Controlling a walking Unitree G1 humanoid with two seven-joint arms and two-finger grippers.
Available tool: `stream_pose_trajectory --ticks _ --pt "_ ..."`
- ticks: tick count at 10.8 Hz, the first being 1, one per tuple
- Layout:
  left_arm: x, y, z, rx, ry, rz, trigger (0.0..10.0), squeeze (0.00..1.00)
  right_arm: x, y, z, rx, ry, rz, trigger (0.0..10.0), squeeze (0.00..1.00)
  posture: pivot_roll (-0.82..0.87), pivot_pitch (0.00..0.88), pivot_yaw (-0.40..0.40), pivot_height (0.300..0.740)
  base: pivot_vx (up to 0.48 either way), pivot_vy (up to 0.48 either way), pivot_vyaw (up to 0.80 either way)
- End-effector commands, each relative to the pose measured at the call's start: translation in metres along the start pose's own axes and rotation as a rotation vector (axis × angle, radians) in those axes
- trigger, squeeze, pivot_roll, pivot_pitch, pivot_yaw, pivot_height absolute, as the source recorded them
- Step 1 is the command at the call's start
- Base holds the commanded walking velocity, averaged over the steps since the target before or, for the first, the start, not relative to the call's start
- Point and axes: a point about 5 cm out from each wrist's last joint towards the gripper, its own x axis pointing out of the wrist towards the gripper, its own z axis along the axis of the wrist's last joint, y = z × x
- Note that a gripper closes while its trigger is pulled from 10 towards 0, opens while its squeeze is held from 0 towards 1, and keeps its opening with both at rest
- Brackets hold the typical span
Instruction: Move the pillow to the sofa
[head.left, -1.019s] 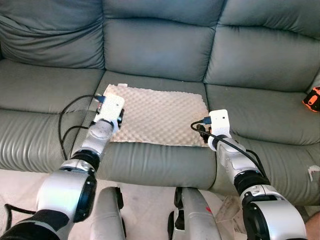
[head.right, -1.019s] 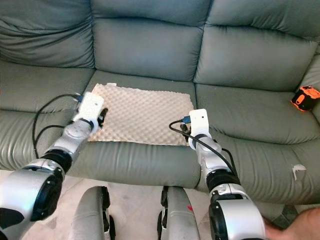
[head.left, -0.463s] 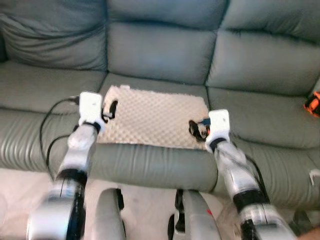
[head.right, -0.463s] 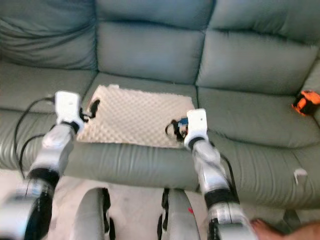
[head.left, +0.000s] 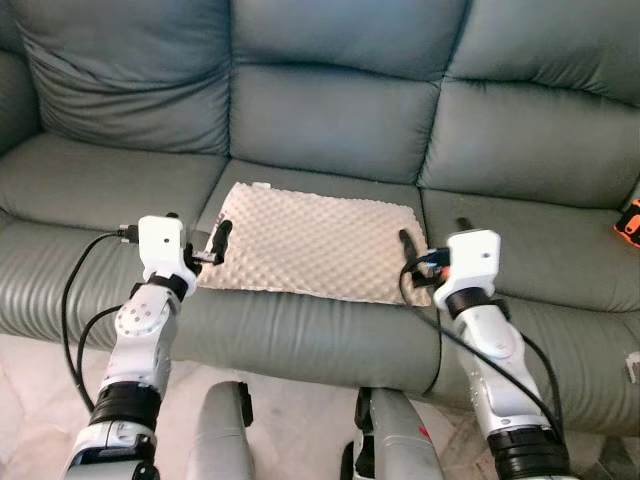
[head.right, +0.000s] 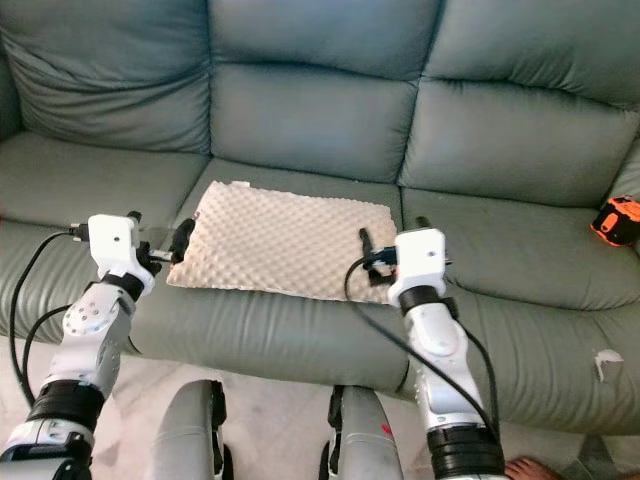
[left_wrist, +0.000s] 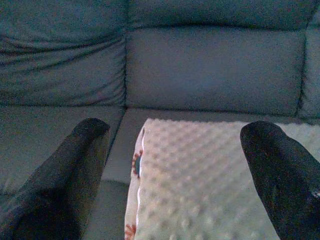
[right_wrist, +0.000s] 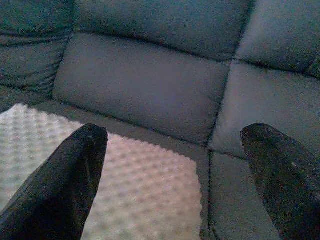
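The beige bumpy foam pillow (head.left: 312, 242) lies flat on the grey-green leather sofa (head.left: 330, 110), between the spread-fingered, empty left gripper (head.left: 195, 236) and right gripper (head.left: 432, 242), which have both drawn back off its corners; placement looks done.

**Leather, dimpled cloth, brushed metal**

The sofa (head.left: 330, 110) looks like grey-green leather or a leather-like skin, smooth with a soft sheen, creased into folds on the back cushions and ribbed along the front edge of the seat. The pillow (head.left: 315, 240) is beige cloth, matt, its whole top covered in small raised bumps; the left wrist view shows a printed red-and-blue pattern on its side edge. The arms are silver metal with a dull satin finish, topped by white, smooth plastic housings. The fingers (left_wrist: 280, 175) are matt black. Glossy black cables loop beside each wrist.
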Motion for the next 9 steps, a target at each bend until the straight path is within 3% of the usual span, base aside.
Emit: stream_pose_trajectory --ticks 1,2,3,6,9 --pt "0.008 -0.003 0.004 -0.008 -0.006 0.002 10.0 1.00 0.007 -0.003 0.004 0.028 -0.018 -0.035 10.0 1.00 -0.02 0.000 -0.023 0.620 0.000 0.000 0.00" --pt "0.015 -0.012 0.007 -0.011 -0.014 -0.036 10.0 0.31 0.017 0.000 0.015 0.022 -0.070 -0.008 10.0 0.00 -0.02 0.000 -0.024 0.620 0.000 0.000 0.00" --pt "0.016 -0.015 0.008 -0.014 -0.016 -0.043 10.0 0.00 0.021 0.001 0.020 0.032 -0.084 -0.006 10.0 0.00 -0.02 0.000 -0.023 0.630 0.000 0.000 0.00" --pt "0.019 -0.022 0.012 -0.027 -0.035 -0.067 10.0 0.00 0.028 0.008 0.029 0.083 -0.113 0.018 10.0 0.00 0.00 0.000 -0.034 0.690 0.000 0.000 0.00" --pt "0.010 -0.023 0.019 -0.026 -0.044 -0.060 10.0 0.00 0.028 0.019 0.025 0.102 -0.087 0.064 10.0 0.00 0.02 0.000 -0.062 0.730 0.000 0.000 0.00"
